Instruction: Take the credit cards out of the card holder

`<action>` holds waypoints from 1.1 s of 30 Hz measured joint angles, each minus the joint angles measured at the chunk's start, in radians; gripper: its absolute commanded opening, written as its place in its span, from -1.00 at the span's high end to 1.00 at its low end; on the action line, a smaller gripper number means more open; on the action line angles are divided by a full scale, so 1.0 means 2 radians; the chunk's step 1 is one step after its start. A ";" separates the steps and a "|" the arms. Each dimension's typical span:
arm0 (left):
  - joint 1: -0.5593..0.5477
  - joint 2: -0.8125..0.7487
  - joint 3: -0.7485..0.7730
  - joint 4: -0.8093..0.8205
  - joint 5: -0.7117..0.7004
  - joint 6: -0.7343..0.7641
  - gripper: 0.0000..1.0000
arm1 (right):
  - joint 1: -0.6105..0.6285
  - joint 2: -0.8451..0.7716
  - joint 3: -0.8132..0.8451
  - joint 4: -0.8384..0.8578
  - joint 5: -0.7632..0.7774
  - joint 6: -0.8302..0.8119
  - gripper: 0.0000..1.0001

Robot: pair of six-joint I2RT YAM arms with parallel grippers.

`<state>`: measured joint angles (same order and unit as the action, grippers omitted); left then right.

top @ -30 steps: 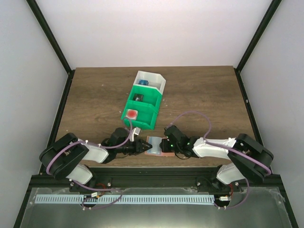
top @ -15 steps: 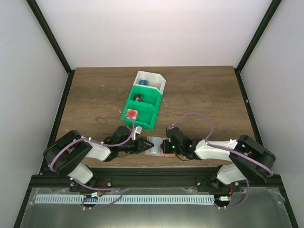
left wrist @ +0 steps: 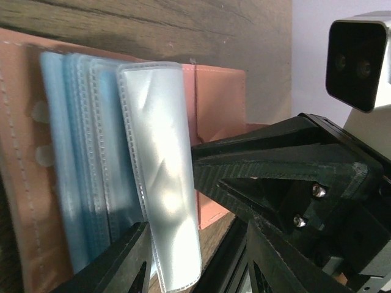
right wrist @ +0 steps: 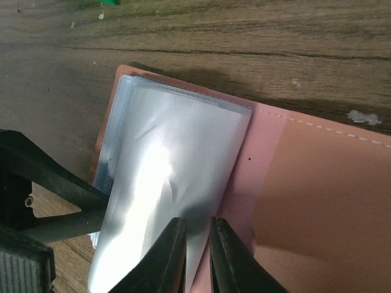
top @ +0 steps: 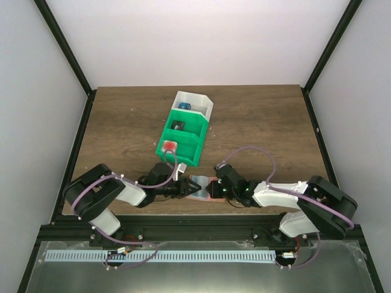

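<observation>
The salmon-brown card holder [top: 203, 196] [left wrist: 220, 97] [right wrist: 317, 201] lies open near the table's front edge. A fan of pale blue plastic sleeves [left wrist: 79, 152] lies on it. A whitish stitched plastic sleeve arches up above them. My left gripper [top: 186, 188] [left wrist: 195, 268] is open, its fingers on either side of that sleeve's near end. My right gripper [top: 212, 190] [right wrist: 197, 244] comes from the other side, its jaws nearly together with the whitish sleeve's edge between them.
A green-and-white three-compartment bin [top: 194, 154] stands just behind the card holder, with a red block [top: 168, 146], a black block [top: 178, 126] and a blue block [top: 185, 106] in it. The black front rail [top: 195, 227] runs close below both grippers.
My left arm has reached further right, bringing its fingers up to the card holder. The right gripper has shifted slightly left over it.
</observation>
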<state>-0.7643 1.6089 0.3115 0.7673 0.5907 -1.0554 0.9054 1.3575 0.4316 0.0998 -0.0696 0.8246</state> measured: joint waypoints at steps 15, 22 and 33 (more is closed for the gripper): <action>-0.027 0.008 0.026 0.020 0.005 -0.017 0.10 | 0.000 -0.054 -0.029 0.010 0.011 0.004 0.50; -0.045 0.045 0.071 0.024 0.009 -0.021 0.10 | 0.000 -0.159 -0.062 -0.017 0.033 0.015 0.48; -0.047 0.096 0.088 0.049 0.016 -0.022 0.09 | -0.002 -0.288 -0.071 -0.072 0.050 0.015 0.47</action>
<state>-0.8585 1.8011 0.4877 0.8650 0.6235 -1.0992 0.9016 0.7815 0.2905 -0.0437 0.0307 0.8543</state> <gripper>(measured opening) 0.454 0.267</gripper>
